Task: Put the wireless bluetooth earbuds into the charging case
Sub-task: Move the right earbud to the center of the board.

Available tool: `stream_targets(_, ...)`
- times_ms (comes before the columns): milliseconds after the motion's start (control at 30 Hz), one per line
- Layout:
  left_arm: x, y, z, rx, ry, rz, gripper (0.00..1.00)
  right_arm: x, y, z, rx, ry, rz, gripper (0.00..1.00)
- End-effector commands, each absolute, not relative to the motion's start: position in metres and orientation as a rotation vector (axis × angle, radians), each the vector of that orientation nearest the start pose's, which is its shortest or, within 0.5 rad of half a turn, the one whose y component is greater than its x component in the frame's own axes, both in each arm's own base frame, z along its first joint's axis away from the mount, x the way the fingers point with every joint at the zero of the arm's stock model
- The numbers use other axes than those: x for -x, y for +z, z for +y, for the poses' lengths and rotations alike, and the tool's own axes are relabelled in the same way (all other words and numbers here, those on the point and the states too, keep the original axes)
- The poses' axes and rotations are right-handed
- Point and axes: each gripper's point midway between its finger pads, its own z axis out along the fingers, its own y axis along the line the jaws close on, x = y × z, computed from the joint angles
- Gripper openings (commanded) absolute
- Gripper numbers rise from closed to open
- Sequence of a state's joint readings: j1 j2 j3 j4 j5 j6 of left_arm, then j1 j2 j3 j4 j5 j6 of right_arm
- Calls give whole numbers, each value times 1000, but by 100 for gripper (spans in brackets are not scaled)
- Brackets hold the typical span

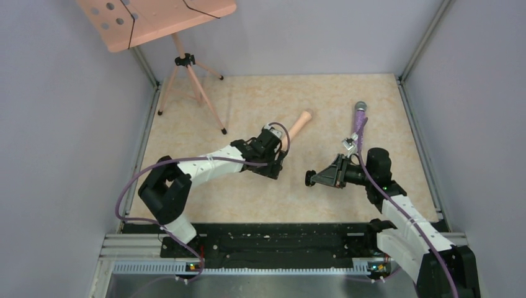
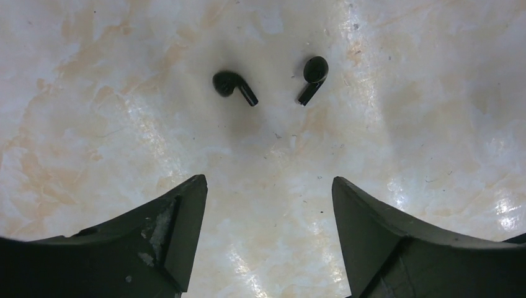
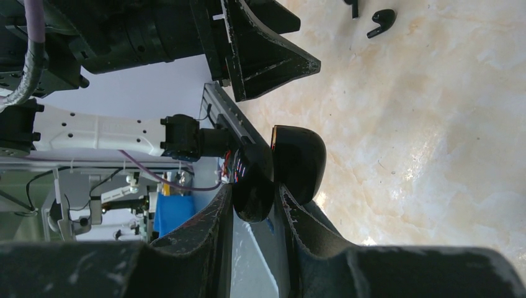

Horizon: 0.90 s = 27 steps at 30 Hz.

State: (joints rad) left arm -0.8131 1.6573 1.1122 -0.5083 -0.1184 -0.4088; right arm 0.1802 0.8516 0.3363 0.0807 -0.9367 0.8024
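earbuds [image 2: 234, 87] laid well apart from charging case [image 3: 301, 161] | judged light, slick, best pinched across bulb | left hand [image 2: 267, 186] spread, empty | charging case pinched by right hand [image 3: 255, 198]

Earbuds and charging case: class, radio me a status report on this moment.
Left pincer open, empty, facing the earbuds. Right pincer shut on the charging case, lid looks open. Both earbuds loose, apart; nothing blocks them.
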Motion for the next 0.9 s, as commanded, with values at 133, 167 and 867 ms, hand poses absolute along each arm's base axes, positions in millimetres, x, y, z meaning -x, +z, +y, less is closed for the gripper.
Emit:
stream_targets(133,-268,72,-264,-357,-236,2564,68,-193,173,194,66,1509,2081,0)
stream_targets(167,-272,73,-262,-305,-218,2562,68,-193,172,194,65,1508,2082,0)
stream_targets(867,-322,48,-281,-116,-107,2636,53,-192,175,195,85,1521,2075,0)
